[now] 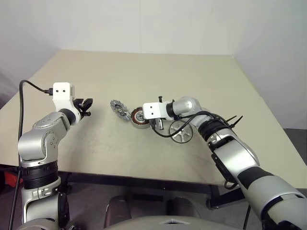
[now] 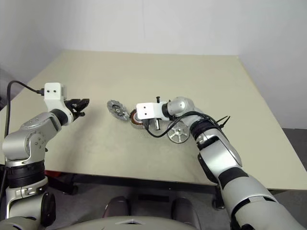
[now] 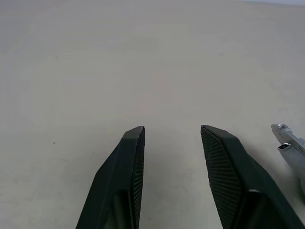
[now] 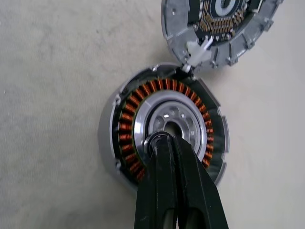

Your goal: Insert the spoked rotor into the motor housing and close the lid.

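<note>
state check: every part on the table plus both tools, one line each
Round dark motor housing with copper windings: flat on table, open, silver centre exposed, no rotor inside.
Small notched silvery-and-dark lid: off, touching housing rim.
Flat silver spoked rotor disc: on table beside housing, not inserted.
Left tool: open, empty, above table.
Right tool: shut, tips at housing centre.

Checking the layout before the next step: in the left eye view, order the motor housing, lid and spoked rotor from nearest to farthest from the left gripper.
From the left gripper:
1. Lid, beside the housing, nearest.
2. Motor housing, mid-table.
3. Spoked rotor, behind the right arm.
</note>
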Robot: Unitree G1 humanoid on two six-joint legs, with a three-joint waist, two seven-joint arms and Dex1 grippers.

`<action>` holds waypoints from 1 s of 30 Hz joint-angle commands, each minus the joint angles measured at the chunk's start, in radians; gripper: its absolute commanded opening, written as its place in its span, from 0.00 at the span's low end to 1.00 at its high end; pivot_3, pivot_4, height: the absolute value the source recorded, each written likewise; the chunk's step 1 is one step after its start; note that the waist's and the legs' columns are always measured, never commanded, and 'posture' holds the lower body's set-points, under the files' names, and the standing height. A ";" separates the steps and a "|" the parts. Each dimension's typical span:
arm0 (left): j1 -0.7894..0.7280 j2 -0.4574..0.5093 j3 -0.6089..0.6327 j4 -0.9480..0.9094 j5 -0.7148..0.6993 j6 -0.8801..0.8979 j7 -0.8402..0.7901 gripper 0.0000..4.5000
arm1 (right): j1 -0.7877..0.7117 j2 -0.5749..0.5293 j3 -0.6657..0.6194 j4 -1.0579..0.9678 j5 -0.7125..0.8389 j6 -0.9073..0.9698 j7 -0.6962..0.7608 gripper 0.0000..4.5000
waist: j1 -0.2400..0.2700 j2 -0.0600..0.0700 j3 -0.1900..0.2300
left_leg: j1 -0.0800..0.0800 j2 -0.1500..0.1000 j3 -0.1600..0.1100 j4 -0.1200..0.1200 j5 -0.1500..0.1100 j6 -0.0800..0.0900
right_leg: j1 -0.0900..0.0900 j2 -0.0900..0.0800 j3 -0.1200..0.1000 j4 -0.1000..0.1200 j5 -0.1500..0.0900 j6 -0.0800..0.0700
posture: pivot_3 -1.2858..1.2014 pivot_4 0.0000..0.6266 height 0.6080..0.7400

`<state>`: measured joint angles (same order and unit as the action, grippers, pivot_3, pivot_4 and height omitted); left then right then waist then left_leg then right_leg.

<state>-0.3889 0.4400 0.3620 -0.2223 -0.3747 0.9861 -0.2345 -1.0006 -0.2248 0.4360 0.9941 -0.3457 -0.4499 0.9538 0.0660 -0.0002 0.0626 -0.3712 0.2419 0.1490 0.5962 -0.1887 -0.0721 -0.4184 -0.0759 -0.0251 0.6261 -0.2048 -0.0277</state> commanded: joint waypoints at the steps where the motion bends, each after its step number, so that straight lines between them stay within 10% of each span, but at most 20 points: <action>1: -0.006 0.012 0.009 -0.044 -0.011 -0.004 0.005 0.44 | -0.025 0.019 0.008 0.017 -0.012 0.001 -0.020 0.01 | 0.000 0.000 0.000 | 0.000 0.000 0.000 0.000 0.000 0.000 | 0.000 0.000 0.000 0.000 0.000 0.000 | 0.52 0.00 1.00; 30: 0.001 0.041 0.020 -0.038 -0.008 -0.011 0.002 0.44 | -0.064 0.068 0.006 0.130 -0.038 0.002 -0.093 0.01 | -0.004 0.000 0.000 | 0.000 0.000 0.000 0.000 0.000 0.000 | 0.000 0.000 0.000 0.000 0.000 0.000 | 0.52 0.00 1.00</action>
<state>-0.3703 0.4649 0.3632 -0.2444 -0.3746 0.9901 -0.2315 -1.0608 -0.1681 0.4362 1.1182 -0.3751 -0.4512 0.8659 0.0619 -0.0001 0.0626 -0.3708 0.2419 0.1490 0.5962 -0.1887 -0.0722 -0.4183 -0.0758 -0.0249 0.6265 -0.2047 -0.0278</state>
